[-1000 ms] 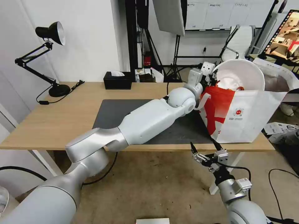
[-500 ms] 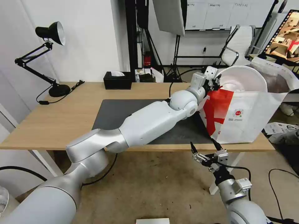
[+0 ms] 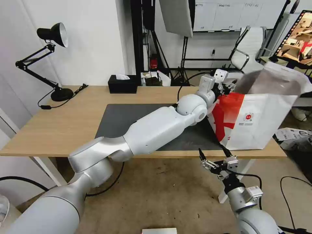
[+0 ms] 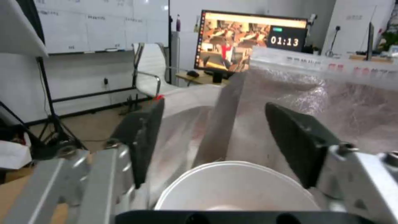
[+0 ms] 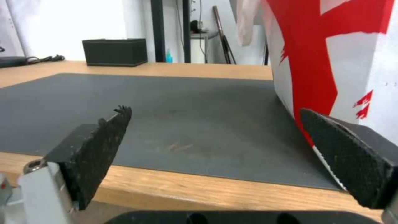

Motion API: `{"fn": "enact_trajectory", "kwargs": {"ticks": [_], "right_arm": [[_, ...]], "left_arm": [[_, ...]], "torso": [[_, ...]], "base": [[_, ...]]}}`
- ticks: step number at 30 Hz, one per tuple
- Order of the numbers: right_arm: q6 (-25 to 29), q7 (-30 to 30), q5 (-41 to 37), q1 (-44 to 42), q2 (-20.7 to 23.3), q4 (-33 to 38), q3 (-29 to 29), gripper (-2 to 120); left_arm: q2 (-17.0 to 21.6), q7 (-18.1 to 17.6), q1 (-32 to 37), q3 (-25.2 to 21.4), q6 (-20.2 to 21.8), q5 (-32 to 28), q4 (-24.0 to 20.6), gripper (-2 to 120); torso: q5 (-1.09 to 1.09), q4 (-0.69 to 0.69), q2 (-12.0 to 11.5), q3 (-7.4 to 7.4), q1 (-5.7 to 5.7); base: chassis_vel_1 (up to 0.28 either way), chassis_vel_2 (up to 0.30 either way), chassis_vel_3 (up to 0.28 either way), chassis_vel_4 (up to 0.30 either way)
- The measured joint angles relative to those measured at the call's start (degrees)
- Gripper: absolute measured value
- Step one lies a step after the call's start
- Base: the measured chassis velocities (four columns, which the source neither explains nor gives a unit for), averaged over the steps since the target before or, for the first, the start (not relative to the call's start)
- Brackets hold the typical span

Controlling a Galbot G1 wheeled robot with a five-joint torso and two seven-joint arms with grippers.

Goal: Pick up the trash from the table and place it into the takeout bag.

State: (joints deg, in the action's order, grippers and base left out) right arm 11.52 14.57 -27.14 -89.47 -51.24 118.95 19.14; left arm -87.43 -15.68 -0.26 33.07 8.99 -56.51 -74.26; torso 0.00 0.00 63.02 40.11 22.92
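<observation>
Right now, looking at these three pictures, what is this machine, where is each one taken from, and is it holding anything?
It is a two-armed wheeled robot. One picture comes from its head camera, the others from cameras on each wrist. Its left gripper reaches to the mouth of the takeout bag, fingers open, with the white bowl lying loose inside the bag below them. The right gripper waits open near the bag, holding nothing. On the table are a dark mat, a tissue box and a desk lamp.

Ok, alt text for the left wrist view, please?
The left hand, fingers spread open, hangs over the takeout bag's foil-lined mouth, with the white bowl lying inside below it. An office chair and monitor stand behind.
</observation>
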Motion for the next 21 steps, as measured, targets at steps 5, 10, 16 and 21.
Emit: {"fn": "enact_trajectory", "kwargs": {"ticks": [5,10,16,21], "right_arm": [[0.0,0.0,0.0,0.0,0.0,0.0,0.0,100],[0.0,0.0,0.0,0.0,0.0,0.0,0.0,100],[0.0,0.0,0.0,0.0,0.0,0.0,0.0,100],[0.0,0.0,0.0,0.0,0.0,0.0,0.0,100]], "left_arm": [[10.8,-3.8,4.2,-3.7,-0.1,-1.4,-14.3,99],[18.7,-4.4,9.2,-6.8,-0.1,-1.5,-22.0,100],[24.4,-5.5,15.1,-11.7,-0.1,-0.4,-29.5,100],[31.1,-5.7,27.1,-18.1,-0.5,4.1,-37.0,100]], "torso": [[-0.02,0.01,0.0,0.0,0.0],[-0.03,0.02,0.0,0.0,0.0],[-0.02,-0.01,0.0,-0.01,0.0],[-0.03,0.01,0.0,-0.01,0.0]], "base": [[0.0,0.0,0.0,0.0],[0.0,0.0,0.0,0.0],[0.0,0.0,0.0,0.0],[0.0,0.0,0.0,0.0]]}}
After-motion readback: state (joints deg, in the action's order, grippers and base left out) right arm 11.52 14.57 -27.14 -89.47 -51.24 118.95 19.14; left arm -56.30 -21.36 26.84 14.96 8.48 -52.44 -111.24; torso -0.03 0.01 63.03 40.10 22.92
